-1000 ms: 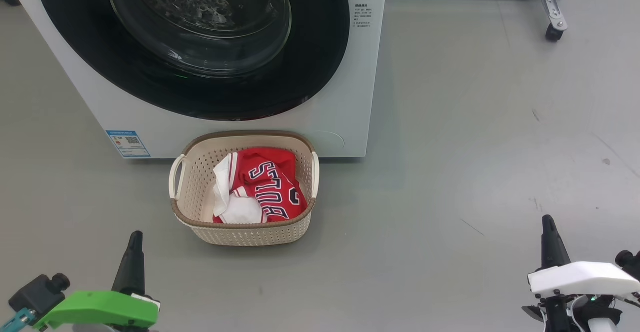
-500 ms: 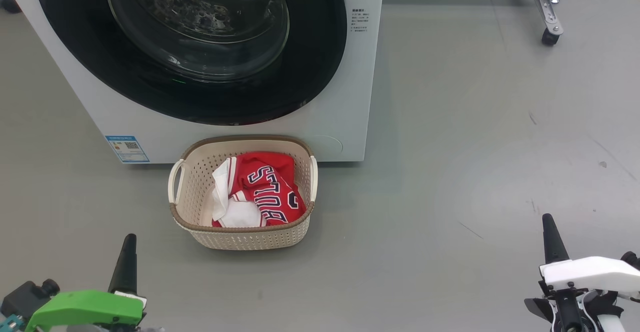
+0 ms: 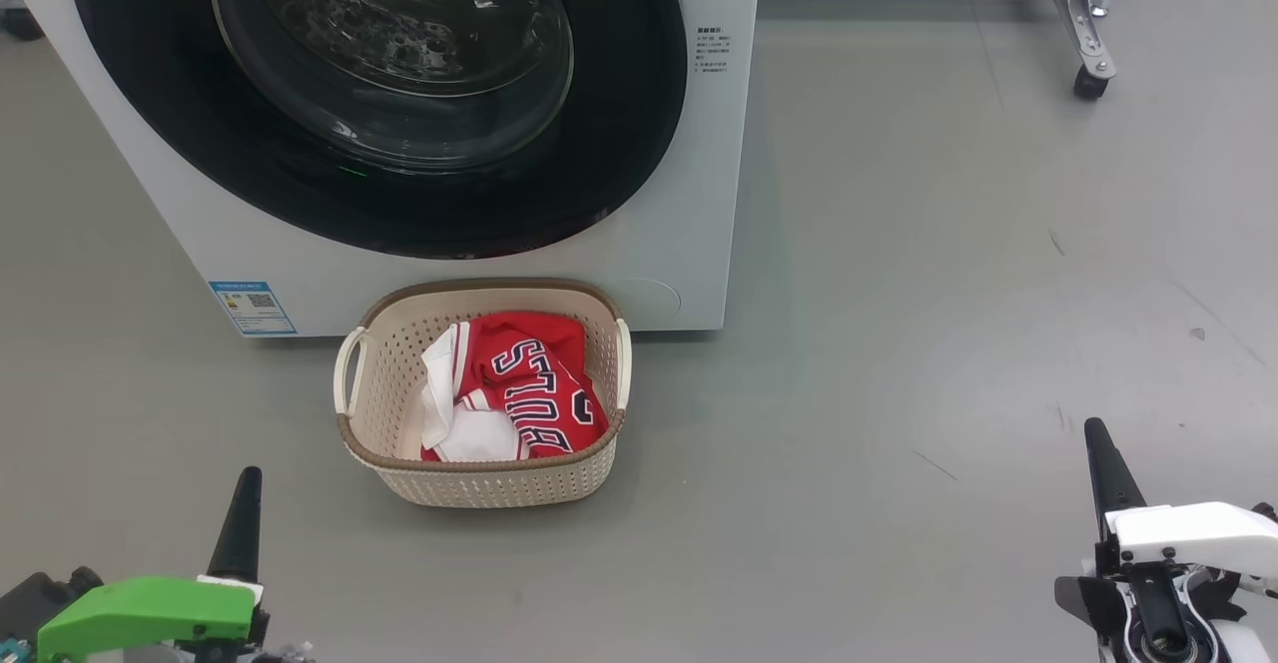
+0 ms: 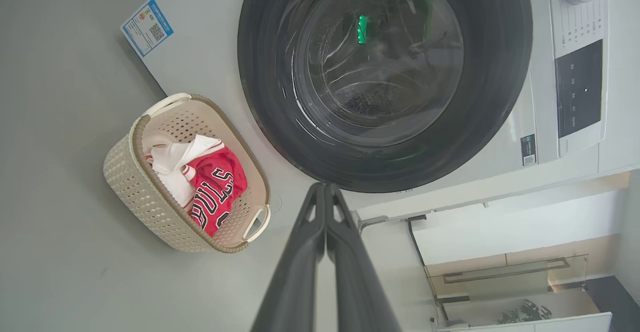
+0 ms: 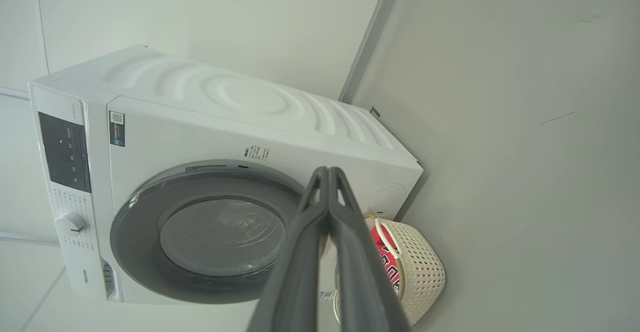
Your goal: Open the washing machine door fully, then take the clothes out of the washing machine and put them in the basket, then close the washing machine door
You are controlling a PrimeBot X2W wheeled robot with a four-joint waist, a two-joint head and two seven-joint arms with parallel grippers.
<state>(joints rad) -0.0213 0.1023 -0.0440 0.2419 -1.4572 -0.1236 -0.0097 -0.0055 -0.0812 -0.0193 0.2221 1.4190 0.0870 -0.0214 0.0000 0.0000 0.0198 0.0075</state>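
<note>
Judge closing step done: washing machine door (image 3: 629,144) flush, red jersey (image 3: 534,393) in basket (image 3: 499,483) below it. Left tool (image 4: 325,187), right tool (image 5: 328,171) clenched, empty. Verify closure.

i saw a grey floor (image 3: 949,244) — scuffed in spots — a white wall (image 5: 200,17) behind, and a metal caster leg (image 3: 1084,44).

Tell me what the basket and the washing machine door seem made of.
Basket: apparently moulded plastic, matte cream, judging by the regular punched holes; brown woven-look rim. Washing machine door: glossy black rim, probably plastic, carrying sharp reflections; clear bulging window, likely glass.
</note>
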